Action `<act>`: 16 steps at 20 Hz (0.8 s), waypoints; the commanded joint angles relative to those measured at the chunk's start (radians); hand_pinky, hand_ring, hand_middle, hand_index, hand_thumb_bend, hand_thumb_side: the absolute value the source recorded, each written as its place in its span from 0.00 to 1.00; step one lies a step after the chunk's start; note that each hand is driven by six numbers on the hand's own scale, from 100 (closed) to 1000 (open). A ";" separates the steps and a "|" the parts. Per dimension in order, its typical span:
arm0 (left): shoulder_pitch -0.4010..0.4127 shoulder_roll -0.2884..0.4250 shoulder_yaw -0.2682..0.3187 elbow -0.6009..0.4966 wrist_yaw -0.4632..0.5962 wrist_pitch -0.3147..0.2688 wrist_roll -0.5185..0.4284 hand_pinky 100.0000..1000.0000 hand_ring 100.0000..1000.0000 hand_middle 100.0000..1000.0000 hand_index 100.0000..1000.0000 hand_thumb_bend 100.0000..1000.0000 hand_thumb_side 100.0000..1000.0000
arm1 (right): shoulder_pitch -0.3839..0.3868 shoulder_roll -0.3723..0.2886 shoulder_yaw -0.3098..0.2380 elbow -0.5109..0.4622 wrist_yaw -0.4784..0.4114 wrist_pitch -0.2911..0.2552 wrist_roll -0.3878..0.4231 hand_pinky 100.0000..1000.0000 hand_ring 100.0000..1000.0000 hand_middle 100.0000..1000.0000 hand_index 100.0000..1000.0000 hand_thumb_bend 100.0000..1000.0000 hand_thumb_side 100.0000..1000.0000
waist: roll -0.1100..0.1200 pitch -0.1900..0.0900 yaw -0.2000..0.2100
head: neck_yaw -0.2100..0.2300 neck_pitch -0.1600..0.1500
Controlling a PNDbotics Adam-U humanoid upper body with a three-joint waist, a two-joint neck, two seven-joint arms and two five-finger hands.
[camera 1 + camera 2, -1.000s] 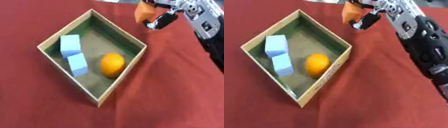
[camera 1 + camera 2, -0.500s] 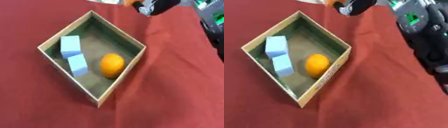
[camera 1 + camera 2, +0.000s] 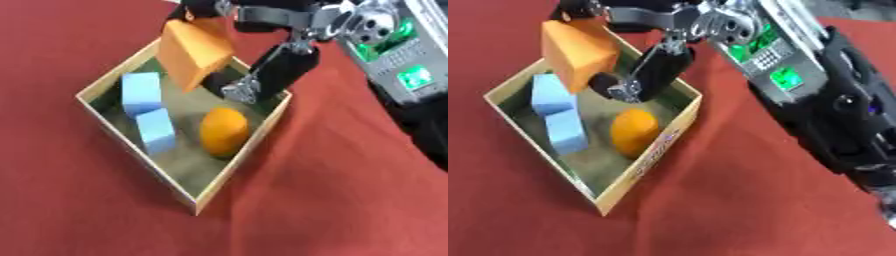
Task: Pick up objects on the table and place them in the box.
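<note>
Fingers (image 3: 262, 82) of my right hand (image 3: 278, 60) are curled round the orange block (image 3: 194, 50), thumb side low, other fingers over the top at the frame edge. Left eye view: I see the block tilted and held above the far corner of the box (image 3: 241, 162), its lower edge over the interior, not resting on the floor as far as I can tell. Box sits diamond-wise on the red cloth (image 3: 332, 200). Inside: two light blue blocks (image 3: 147, 112) end to end along the left wall, and an orange ball (image 3: 223, 131) near the right wall, apart from the blue ones. Right eye view: same grip, block (image 3: 579, 52) overlaps the far left rim of the box (image 3: 645, 170); thumb (image 3: 645, 75) hangs just above the ball (image 3: 633, 132). My forearm (image 3: 815, 100), black with silver parts and green lights, comes in from the upper right. Left hand shows in neither view.
</note>
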 commanded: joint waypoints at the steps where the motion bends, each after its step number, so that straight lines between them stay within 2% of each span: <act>1: -0.007 0.010 0.000 -0.015 0.001 0.002 -0.001 0.93 0.77 0.67 0.83 0.07 0.76 | -0.008 0.022 0.022 0.045 0.055 -0.016 0.002 0.80 0.81 0.55 0.77 0.00 0.19 | -0.011 -0.035 0.002 | -0.005 0.005; 9: -0.005 0.004 0.000 -0.015 0.002 0.005 -0.003 0.93 0.77 0.67 0.83 0.07 0.76 | 0.024 0.082 0.078 0.207 0.184 -0.073 -0.058 0.81 0.82 0.57 0.78 0.00 0.22 | -0.009 -0.033 0.007 | -0.009 0.007; 11: -0.004 0.003 0.000 -0.015 0.002 0.006 -0.004 0.93 0.77 0.67 0.83 0.07 0.76 | 0.027 0.090 0.087 0.224 0.196 -0.089 -0.064 0.81 0.84 0.63 0.82 0.00 0.24 | -0.009 -0.033 0.006 | -0.010 0.007; 13: -0.004 0.002 -0.001 -0.015 0.002 0.006 -0.005 0.93 0.77 0.67 0.83 0.07 0.76 | 0.029 0.095 0.097 0.232 0.201 -0.110 -0.056 0.83 0.89 0.72 0.88 0.07 0.26 | -0.008 -0.032 0.006 | -0.010 0.007; 16: -0.004 0.001 0.000 -0.015 0.002 0.007 -0.005 0.93 0.77 0.67 0.83 0.07 0.76 | 0.033 0.098 0.102 0.234 0.200 -0.153 -0.016 0.86 0.94 0.79 0.92 0.12 0.23 | -0.008 -0.032 0.006 | -0.010 0.008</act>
